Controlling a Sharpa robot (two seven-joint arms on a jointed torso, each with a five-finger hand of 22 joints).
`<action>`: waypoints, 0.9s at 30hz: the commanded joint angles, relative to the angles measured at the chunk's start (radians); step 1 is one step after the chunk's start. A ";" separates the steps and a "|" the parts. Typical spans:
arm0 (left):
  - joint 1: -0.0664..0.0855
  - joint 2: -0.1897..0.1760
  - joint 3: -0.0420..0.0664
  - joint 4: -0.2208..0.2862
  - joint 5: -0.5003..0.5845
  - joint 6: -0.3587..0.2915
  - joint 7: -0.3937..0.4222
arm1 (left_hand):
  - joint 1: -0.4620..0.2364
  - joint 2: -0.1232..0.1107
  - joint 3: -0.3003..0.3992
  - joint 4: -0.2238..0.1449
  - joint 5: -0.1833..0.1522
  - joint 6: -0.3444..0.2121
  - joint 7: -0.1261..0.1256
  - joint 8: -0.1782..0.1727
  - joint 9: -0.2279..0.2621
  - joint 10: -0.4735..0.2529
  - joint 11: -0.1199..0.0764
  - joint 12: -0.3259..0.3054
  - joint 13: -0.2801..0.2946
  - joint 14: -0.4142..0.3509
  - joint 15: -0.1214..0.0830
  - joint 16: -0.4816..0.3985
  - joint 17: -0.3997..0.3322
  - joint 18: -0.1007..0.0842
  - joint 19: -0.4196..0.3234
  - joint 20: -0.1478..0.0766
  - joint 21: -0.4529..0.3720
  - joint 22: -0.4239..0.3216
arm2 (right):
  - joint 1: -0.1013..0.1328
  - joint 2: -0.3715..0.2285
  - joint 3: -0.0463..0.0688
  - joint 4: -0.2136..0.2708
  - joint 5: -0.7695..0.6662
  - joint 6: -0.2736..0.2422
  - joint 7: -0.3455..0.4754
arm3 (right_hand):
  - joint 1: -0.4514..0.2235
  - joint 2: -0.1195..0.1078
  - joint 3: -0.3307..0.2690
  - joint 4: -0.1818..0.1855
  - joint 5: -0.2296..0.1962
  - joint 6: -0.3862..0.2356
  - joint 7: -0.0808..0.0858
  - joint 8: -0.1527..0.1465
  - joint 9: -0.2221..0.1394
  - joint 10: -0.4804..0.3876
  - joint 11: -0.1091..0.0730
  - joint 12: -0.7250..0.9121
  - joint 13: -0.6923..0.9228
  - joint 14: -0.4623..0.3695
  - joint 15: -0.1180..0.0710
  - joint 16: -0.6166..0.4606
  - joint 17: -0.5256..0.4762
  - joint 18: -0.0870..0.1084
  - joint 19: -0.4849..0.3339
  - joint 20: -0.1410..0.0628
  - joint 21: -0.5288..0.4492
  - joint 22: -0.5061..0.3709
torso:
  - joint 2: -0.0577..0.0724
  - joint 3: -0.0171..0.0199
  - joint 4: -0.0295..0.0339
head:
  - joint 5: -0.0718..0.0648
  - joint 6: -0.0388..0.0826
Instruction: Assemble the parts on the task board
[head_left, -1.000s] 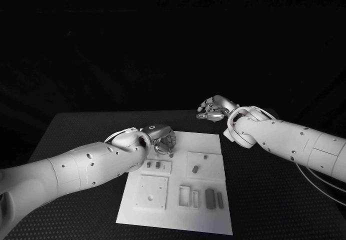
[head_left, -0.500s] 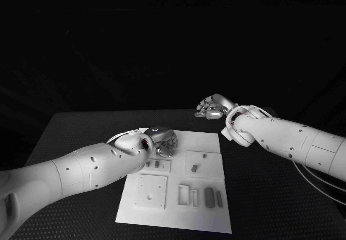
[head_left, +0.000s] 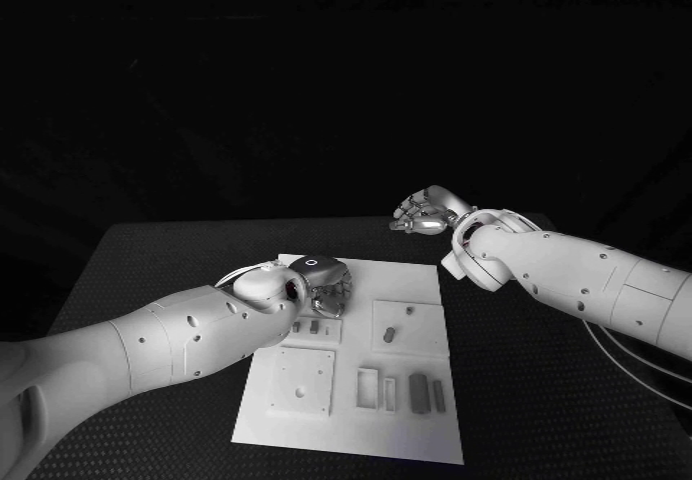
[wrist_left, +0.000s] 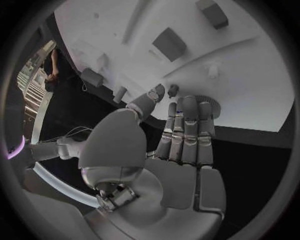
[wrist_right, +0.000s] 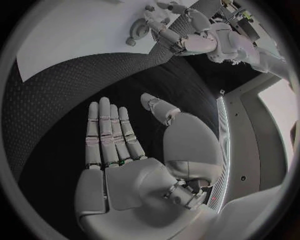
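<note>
The left hand (head_left: 320, 281) hangs low over the far left corner of the task board (head_left: 418, 420). Its fingers (wrist_left: 186, 127) are partly curled, side by side, holding nothing, tips close to a small round part (wrist_left: 212, 106). More parts (head_left: 420, 392) sit on the board's near side. The right hand (head_left: 423, 213) floats past the board's far right corner, over the black table (head_left: 562, 400), fingers straight and a little apart, empty.

No text or label can be read anywhere.
</note>
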 joint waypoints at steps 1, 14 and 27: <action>-0.002 0.003 0.001 -0.001 -0.025 0.016 -0.010 | 0.008 0.008 0.006 0.004 0.000 0.004 0.003 0.000 -0.002 0.012 -0.001 -0.008 -0.001 0.003 0.003 0.001 -0.001 0.021 -0.001 -0.008 0.004 0.019 | 0.000 0.003 0.000 -0.002 0.073 0.038 0.043 | 0.010 0.010 0.000 -0.011 0.008 -0.009 -0.001 0.001 -0.003 0.017 -0.001 -0.032 -0.037 -0.026 0.017 -0.054 -0.033 -0.021 -0.039 0.010 -0.040 -0.015 | 0.000 -0.0003 0.0009 | -0.001 -0.001; -0.003 0.004 0.001 -0.005 -0.025 0.023 -0.010 | 0.021 0.029 0.015 0.004 0.002 0.027 -0.002 0.009 -0.008 0.060 -0.013 -0.013 -0.001 0.017 -0.008 0.023 0.000 0.021 0.008 -0.015 0.015 0.021 | 0.000 0.006 0.000 -0.003 0.089 0.039 0.049 | 0.024 0.020 -0.010 -0.016 0.018 -0.020 0.008 -0.005 -0.031 0.066 0.003 -0.118 -0.122 -0.028 0.032 -0.128 -0.099 -0.028 -0.083 0.031 -0.140 -0.064 | -0.002 -0.0010 0.0013 | -0.004 -0.005; -0.021 0.014 0.001 -0.024 -0.010 0.030 0.001 | 0.015 0.061 0.016 0.008 0.003 0.054 -0.012 0.018 -0.014 0.098 -0.025 -0.023 0.000 0.027 -0.019 0.047 0.002 0.016 0.012 -0.025 0.023 0.020 | 0.000 0.005 0.000 0.001 0.091 0.040 0.047 | 0.023 0.018 -0.016 -0.012 0.025 -0.021 0.013 -0.005 -0.037 0.075 0.008 -0.129 -0.133 -0.022 0.035 -0.133 -0.107 -0.026 -0.079 0.032 -0.149 -0.066 | 0.000 -0.0016 -0.0002 | -0.006 -0.007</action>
